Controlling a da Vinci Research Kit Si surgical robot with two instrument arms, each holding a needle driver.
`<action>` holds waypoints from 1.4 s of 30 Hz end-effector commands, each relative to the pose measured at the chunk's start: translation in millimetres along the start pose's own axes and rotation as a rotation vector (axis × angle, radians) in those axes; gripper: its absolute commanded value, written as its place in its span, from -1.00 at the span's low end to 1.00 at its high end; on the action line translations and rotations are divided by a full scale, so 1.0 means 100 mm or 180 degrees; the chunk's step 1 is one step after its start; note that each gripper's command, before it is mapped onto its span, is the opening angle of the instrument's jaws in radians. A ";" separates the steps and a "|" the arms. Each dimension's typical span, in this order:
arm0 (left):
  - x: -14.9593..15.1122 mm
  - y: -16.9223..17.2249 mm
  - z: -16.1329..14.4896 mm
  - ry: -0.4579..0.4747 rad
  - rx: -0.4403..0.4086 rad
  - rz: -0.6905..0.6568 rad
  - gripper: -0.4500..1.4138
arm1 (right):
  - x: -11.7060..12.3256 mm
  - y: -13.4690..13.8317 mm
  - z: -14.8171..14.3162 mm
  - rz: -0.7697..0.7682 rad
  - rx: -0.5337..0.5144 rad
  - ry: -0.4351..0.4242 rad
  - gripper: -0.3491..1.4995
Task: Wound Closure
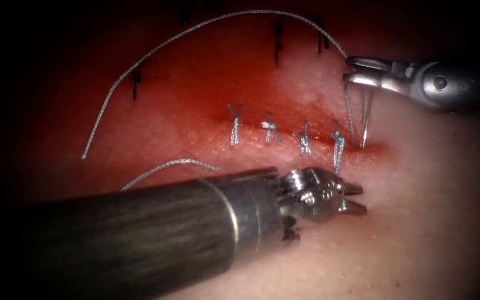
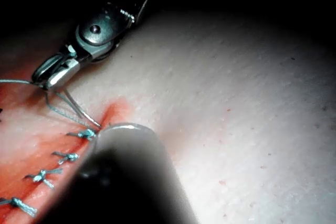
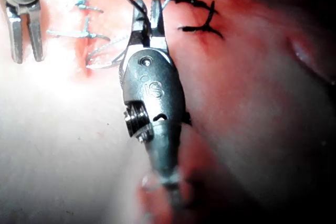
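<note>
Left gripper (image 1: 355, 198) spread, empty, right gripper (image 1: 351, 71) pinching needle (image 1: 365, 125), tip hidden in tissue (image 1: 429, 183).

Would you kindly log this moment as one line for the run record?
right claw: shut on needle, tip at cut's right end | left claw: open, empty | tissue: four knots

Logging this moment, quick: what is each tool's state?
Left tool: open, holding nothing, beside the cut.
Right tool: shut on the needle, whose tip meets the tissue; thread trails.
</note>
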 end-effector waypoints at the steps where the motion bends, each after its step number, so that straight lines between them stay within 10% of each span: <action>1: 0.003 -0.003 0.007 0.0002 0.0003 0.0008 -0.17 | 0.000 0.002 0.010 0.0003 -0.0016 0.0011 -1.00; 22: -0.001 0.007 0.009 -0.0032 -0.0018 0.0014 -0.17 | -0.001 0.011 0.013 0.0530 -0.0123 -0.0037 -1.00; 42: -0.011 0.007 0.004 -0.0029 -0.0041 0.0046 -0.17 | -0.022 0.009 0.046 0.1700 0.0702 -0.0514 -1.00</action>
